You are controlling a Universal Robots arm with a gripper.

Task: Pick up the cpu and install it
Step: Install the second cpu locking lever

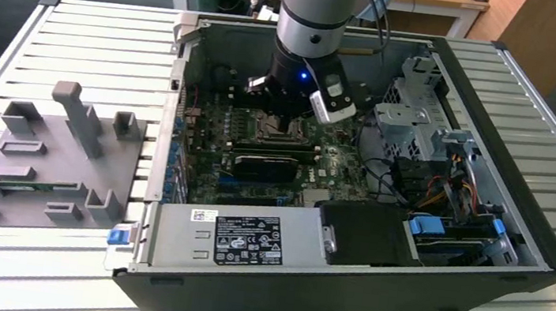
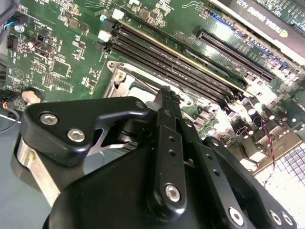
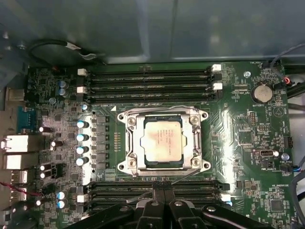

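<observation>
In the first wrist view the cpu point(image 3: 163, 142), a square chip with a silver-grey top, lies flat inside the metal-framed socket point(image 3: 125, 143) on the green motherboard. My gripper point(image 3: 164, 187) sits just off the socket's edge, over the memory slots, its black fingers pressed together with nothing between them. The second wrist view shows the same shut gripper point(image 2: 165, 98) close above the socket's metal frame point(image 2: 119, 78). In the exterior view the gripper point(image 1: 281, 112) hangs low inside the open computer case, right over the socket area.
A grey holder block point(image 1: 55, 160) with upright posts stands on the slatted table at the exterior view's left. Inside the case are memory slots point(image 3: 150, 78), a black card point(image 1: 271, 163), the power supply point(image 1: 236, 238) and a drive cage point(image 1: 421, 113) with cables.
</observation>
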